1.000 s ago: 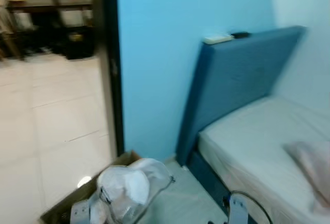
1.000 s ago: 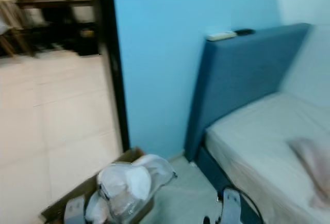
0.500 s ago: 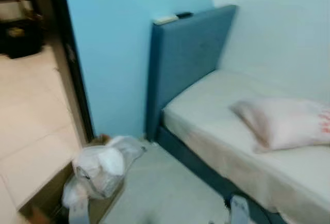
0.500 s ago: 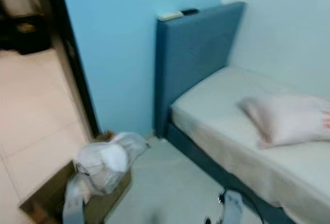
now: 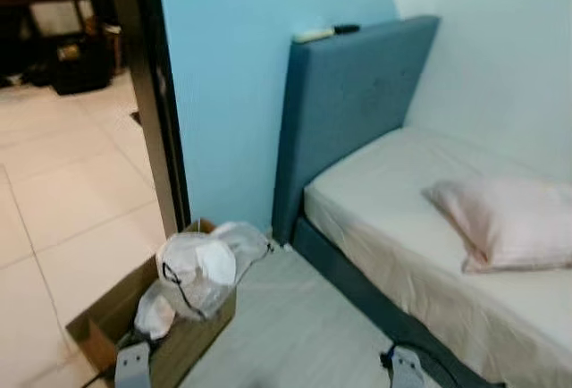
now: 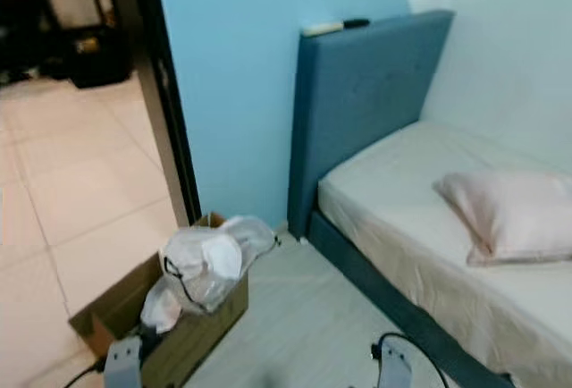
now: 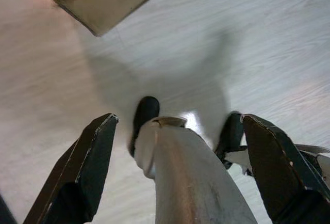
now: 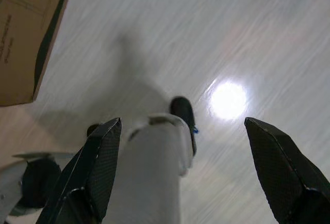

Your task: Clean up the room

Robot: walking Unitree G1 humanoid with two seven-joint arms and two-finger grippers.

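A brown cardboard box (image 5: 183, 339) sits on the pale wood-look floor (image 5: 295, 334), close to the dark door frame (image 5: 156, 93). A crinkly see-through plastic bag (image 5: 201, 272) of white trash lies on top of the box. Beside it stands a bed (image 5: 429, 254) with a flat white sheet, a tall blue cloth headboard (image 5: 353, 106) and a soft pink pillow (image 5: 509, 223). The left gripper (image 7: 175, 167) hangs over the floor with its two black fingers spread wide and holding nothing. The right gripper (image 8: 191, 167) is the same, wide apart over the shiny floor.
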